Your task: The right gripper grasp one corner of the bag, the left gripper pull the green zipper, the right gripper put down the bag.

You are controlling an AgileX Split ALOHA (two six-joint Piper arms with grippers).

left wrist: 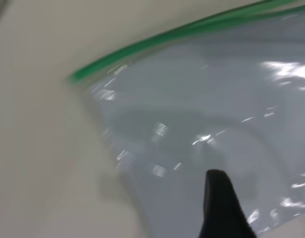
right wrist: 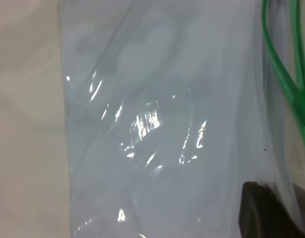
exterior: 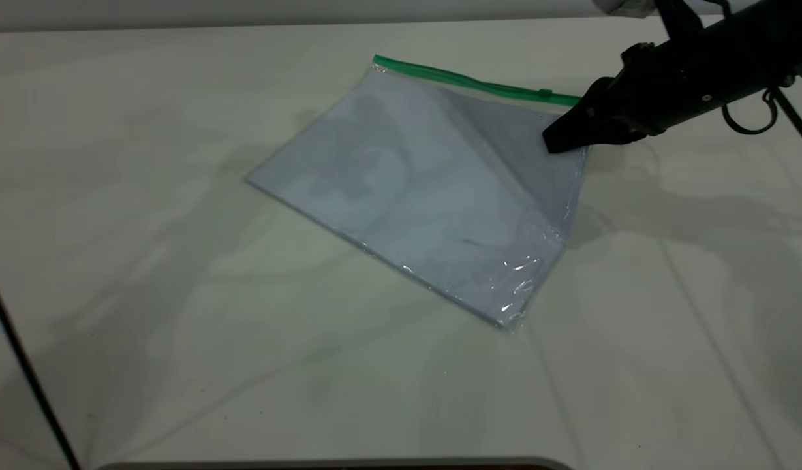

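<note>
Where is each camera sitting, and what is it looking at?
Exterior view: outside the rig, looking down on the table; the bag lies there, the right hand holding its raised corner by the green zipper.
Left wrist view: on the left arm, over the bag; the left hand shows.
Right wrist view: on the right arm, close above the bag.
All share bag and zipper.

A pale tabletop (exterior: 179,294) under soft, shadowed light.

The exterior camera is looking steeply down on the table (exterior: 179,365), facing the arms. Both wrist cameras are peering close past their own pincer tips, sharing the bag (exterior: 427,196) and green zipper (left wrist: 157,42).
</note>
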